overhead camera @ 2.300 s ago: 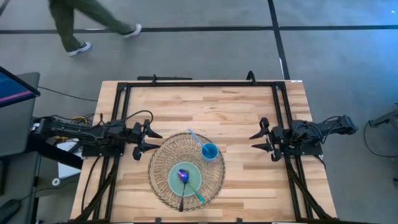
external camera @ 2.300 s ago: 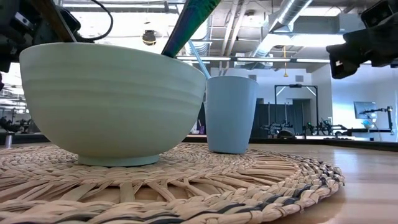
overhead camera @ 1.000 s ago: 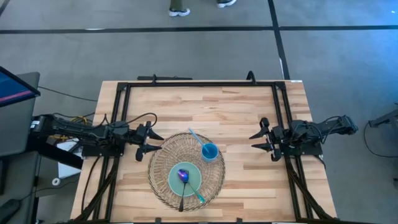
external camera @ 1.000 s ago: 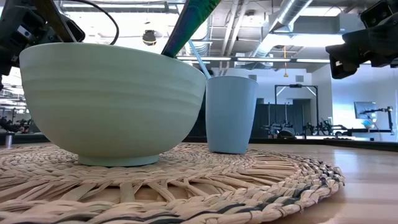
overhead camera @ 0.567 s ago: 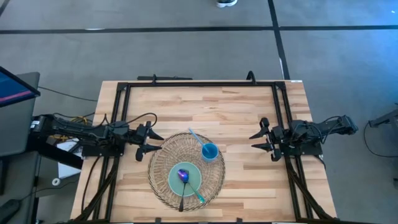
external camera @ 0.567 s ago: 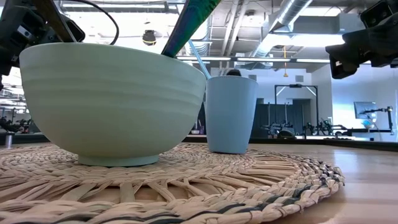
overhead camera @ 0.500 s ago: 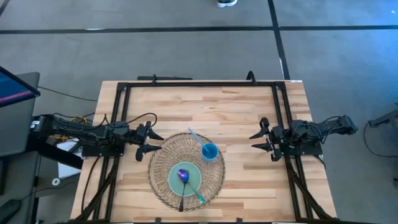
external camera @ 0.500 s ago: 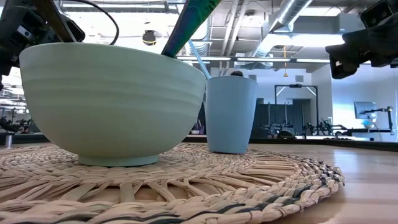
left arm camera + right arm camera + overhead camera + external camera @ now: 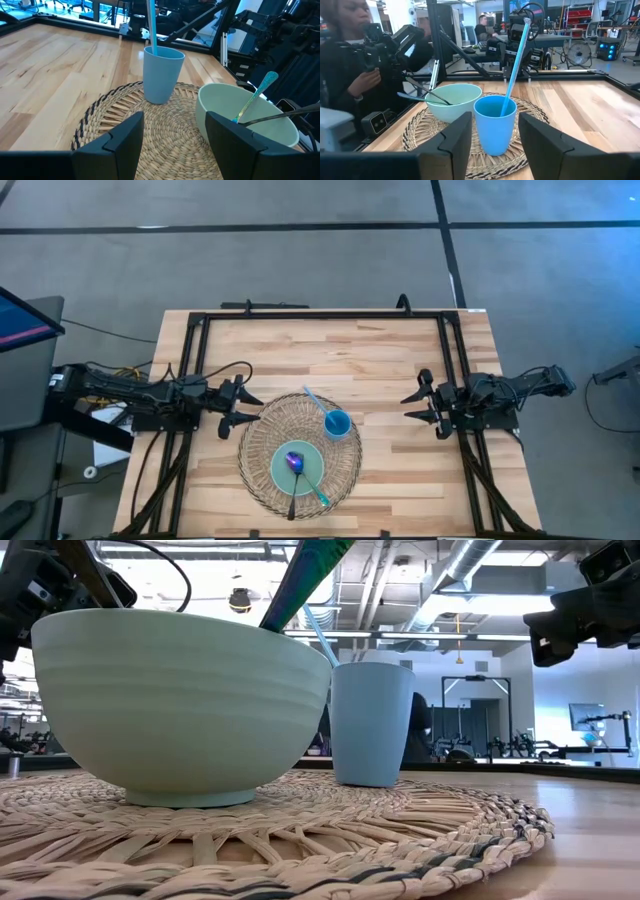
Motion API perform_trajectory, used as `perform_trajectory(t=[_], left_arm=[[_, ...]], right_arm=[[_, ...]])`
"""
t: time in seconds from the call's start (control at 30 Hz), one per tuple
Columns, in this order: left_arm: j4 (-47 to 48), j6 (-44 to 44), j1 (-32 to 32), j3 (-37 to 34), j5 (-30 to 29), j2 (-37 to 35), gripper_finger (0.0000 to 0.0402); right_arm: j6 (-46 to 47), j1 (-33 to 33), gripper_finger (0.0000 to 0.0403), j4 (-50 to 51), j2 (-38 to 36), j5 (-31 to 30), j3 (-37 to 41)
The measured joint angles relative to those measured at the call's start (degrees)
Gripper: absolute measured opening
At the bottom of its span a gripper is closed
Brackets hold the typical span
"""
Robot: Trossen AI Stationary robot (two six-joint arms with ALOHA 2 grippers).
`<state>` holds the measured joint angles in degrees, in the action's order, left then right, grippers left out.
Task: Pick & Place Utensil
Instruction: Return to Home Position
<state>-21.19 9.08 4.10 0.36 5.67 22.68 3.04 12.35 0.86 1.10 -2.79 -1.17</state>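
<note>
A round woven mat [image 9: 300, 452] lies on the table's near middle. On it stand a pale green bowl [image 9: 297, 468] and a blue cup [image 9: 337, 423]. An iridescent spoon [image 9: 293, 476] and a teal utensil [image 9: 316, 491] lean in the bowl, handles over its near rim. A blue straw-like utensil [image 9: 314, 402] stands tilted in the cup. My left gripper [image 9: 240, 406] hovers open at the mat's left edge; in its wrist view its fingers [image 9: 120, 142] frame the cup [image 9: 161, 74]. My right gripper [image 9: 418, 404] waits open at the table's right.
A black frame [image 9: 320, 313] runs round the wooden table [image 9: 390, 360], with cables along both sides. Bare wood lies between the mat and the right gripper and toward the far edge. A person [image 9: 350, 55] shows beyond the table in the right wrist view.
</note>
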Motion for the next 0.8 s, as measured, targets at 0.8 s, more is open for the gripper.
perform_trajectory(t=[0.8], left_arm=[[12.6,-4.57,0.09,0.0,2.12,-12.47,0.0214]], right_arm=[[-0.01,0.01,0.0157,0.0,0.02,0.0,0.0]])
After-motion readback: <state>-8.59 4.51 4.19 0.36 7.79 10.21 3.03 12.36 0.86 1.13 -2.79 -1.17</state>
